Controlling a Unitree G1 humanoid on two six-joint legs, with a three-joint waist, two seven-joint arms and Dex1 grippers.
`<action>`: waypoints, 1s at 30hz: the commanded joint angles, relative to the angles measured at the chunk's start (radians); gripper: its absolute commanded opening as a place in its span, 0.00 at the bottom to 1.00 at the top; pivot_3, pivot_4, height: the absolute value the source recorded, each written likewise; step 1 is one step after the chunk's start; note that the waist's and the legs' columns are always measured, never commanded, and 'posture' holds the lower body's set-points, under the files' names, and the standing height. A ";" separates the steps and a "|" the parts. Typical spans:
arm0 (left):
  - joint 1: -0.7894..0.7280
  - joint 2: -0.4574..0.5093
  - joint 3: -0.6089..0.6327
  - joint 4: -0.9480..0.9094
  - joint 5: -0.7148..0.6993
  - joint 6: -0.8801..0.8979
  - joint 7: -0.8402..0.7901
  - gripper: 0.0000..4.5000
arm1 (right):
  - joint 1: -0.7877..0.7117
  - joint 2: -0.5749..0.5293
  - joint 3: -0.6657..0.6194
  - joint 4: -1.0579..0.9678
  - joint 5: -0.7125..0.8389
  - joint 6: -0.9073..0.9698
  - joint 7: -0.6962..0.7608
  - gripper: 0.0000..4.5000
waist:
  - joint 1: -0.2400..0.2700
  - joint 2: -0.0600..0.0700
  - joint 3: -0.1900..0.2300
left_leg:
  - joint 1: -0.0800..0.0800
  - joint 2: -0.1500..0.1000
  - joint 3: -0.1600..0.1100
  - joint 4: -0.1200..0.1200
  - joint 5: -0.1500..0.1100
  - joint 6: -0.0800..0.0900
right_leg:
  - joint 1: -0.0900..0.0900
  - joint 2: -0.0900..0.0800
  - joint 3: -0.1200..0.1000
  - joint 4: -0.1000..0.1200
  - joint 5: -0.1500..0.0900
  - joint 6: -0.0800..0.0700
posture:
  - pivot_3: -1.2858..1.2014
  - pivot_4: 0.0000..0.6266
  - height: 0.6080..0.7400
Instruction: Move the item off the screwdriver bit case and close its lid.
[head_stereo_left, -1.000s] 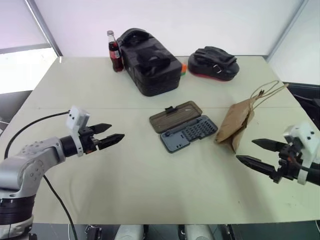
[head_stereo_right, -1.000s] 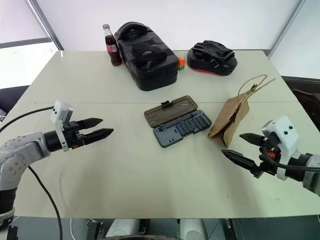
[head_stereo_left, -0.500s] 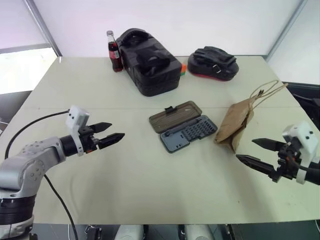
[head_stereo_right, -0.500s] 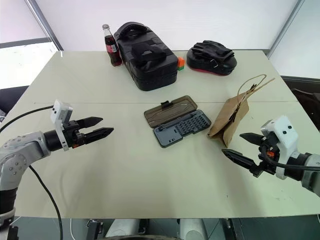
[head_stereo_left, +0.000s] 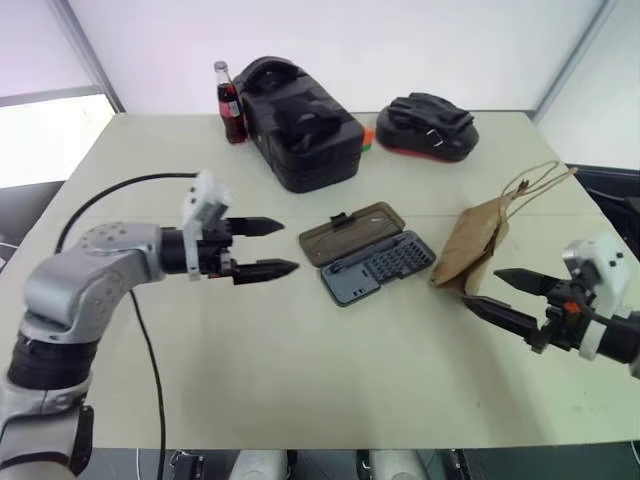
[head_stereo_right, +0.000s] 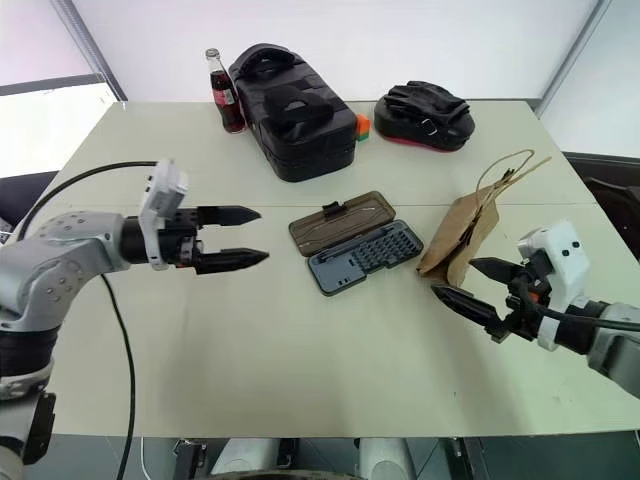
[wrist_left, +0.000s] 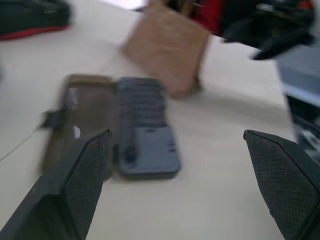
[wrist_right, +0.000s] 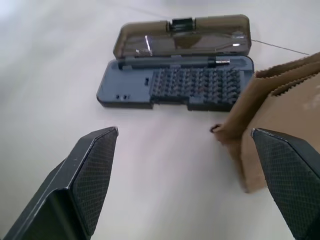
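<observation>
Screwdriver bit case (head_stereo_left: 385, 268) lies open and ungripped.
Head views: the case sits at the centre of the bench (head_stereo_left: 300, 370) with its lid (head_stereo_left: 350, 232) folded back flat, and a paper bag (head_stereo_left: 475, 245) stands just beside its right end. The left fingers (head_stereo_left: 262, 270) hover apart near the case's left side. The right fingers (head_stereo_left: 522, 281) hover apart near the bag. Left wrist view: the case and bag appear blurred, ahead between the spread fingers. Right wrist view: the bag's corner overlaps the case's end; I cannot tell whether they touch.
</observation>
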 joint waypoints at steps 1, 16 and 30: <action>-0.042 -0.038 -0.042 0.063 0.051 -0.064 -0.039 0.98 | -0.048 0.019 -0.003 -0.053 0.099 0.001 -0.228 0.99 | -0.002 0.000 0.000 | 0.000 0.000 0.000 0.000 0.000 0.000 | 0.000 0.000 0.000 0.000 0.000 0.000 | 0.52 0.24 1.00; -0.035 -0.150 -0.070 0.142 0.145 -0.140 -0.044 0.98 | -0.356 0.125 0.466 0.083 0.320 -0.157 -1.216 0.99 | -0.001 0.000 0.000 | -0.002 0.001 0.000 0.000 0.000 0.000 | -0.002 0.000 0.001 0.001 -0.001 -0.001 | 0.52 0.24 1.00; -0.009 -0.176 -0.051 0.116 0.144 -0.139 0.010 0.99 | -0.381 0.076 0.520 0.156 0.245 -0.119 -1.288 0.94 | -0.001 0.000 0.000 | -0.003 0.001 0.000 0.000 0.000 0.000 | -0.003 0.000 0.001 0.001 0.000 0.000 | 0.52 0.24 1.00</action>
